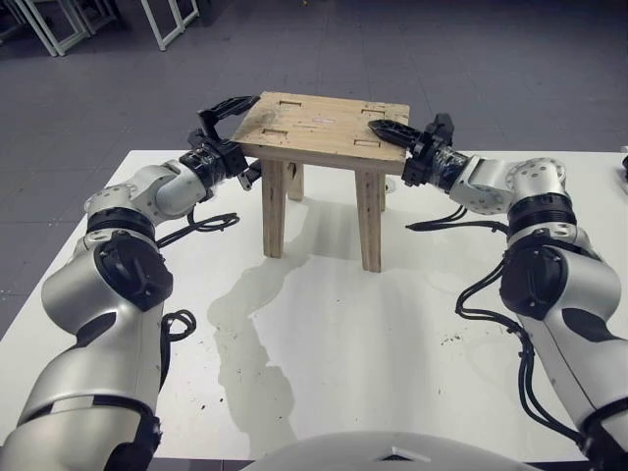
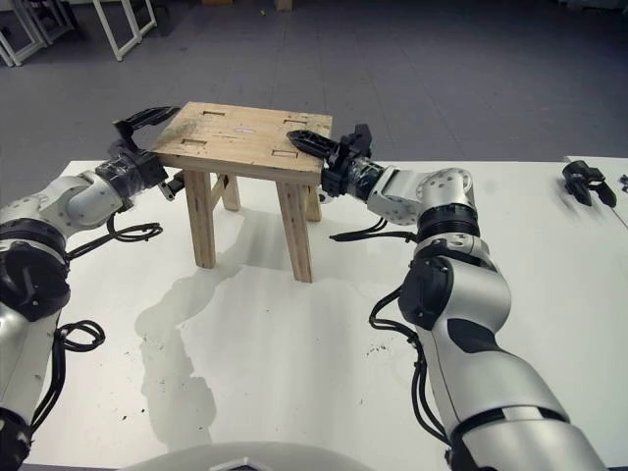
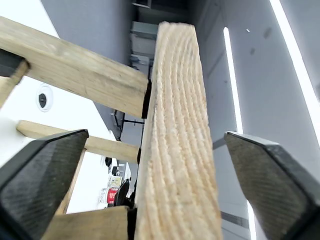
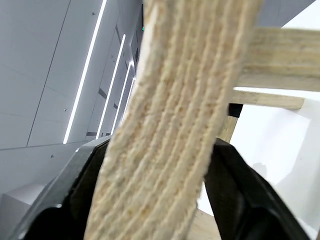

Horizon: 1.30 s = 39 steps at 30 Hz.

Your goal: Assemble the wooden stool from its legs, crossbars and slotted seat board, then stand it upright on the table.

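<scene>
The wooden stool stands upright on the white table, its slotted seat board resting on its legs. My left gripper is open at the board's left edge, one finger above and one below, both clear of the wood. The left wrist view shows that board edge between wide-apart fingers. My right gripper is opening at the board's right edge. In the right wrist view its fingers part on either side of the board.
A small black object lies at the table's far right. Dark stains and specks mark the tabletop in front of the stool. Loose arm cables trail on the table by both arms. White frames stand on the floor behind.
</scene>
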Motion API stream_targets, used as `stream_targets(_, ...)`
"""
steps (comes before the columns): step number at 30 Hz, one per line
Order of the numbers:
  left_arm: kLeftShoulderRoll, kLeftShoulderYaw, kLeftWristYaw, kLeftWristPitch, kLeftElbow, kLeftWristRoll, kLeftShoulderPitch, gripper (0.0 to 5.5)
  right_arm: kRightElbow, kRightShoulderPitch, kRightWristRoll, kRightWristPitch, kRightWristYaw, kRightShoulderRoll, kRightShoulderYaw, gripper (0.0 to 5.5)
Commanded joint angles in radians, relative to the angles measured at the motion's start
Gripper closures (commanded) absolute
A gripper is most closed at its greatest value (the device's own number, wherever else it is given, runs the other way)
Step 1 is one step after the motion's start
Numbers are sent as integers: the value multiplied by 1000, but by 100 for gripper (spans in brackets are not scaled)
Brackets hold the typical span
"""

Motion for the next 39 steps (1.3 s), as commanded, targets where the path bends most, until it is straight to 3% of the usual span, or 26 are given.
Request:
stream_targets(1,-87,32,41,52,-29,39,16,33,47,-48,-39,-26,107,28,25,252)
stream_targets(7,-32,84,-18,63,-126,55,51,33,28,-68,-39,-14,185,-30,-1,252)
stream_targets(13,-6,174,-44,47,-215,32,112,33,10,-61,35,-70,37,-85,-161,238)
stream_targets(16,-31,160,-56,58,-294,56,145,33,-14,-36,44,-89,-2,-77,-198,191)
stream_targets(19,-39,164,-52,54,-375,57,175,33,-40,-8,24,-151,-61,-80,-212,191)
stream_targets(23,-82,150,-10,15,-606,67,261,33,-131,52,-47,-293,-285,-81,-200,191)
stream_targets(27,-188,134,63,-101,-934,85,377,33,-400,174,-93,-485,-522,-3,-206,191)
stream_targets(29,-258,70,49,-207,-1182,144,471,33,-574,255,-126,-499,-549,42,-135,191)
stream_targets(33,-301,-380,-99,-625,-1648,624,820,33,-1020,556,-396,-599,-512,22,239,191)
stream_targets(36,-370,-577,-45,-871,-1771,894,1000,33,-1255,765,-582,-719,-565,18,387,191)
stream_targets(39,-425,-676,18,-1028,-1794,1069,1091,33,-1378,913,-692,-775,-604,44,486,191)
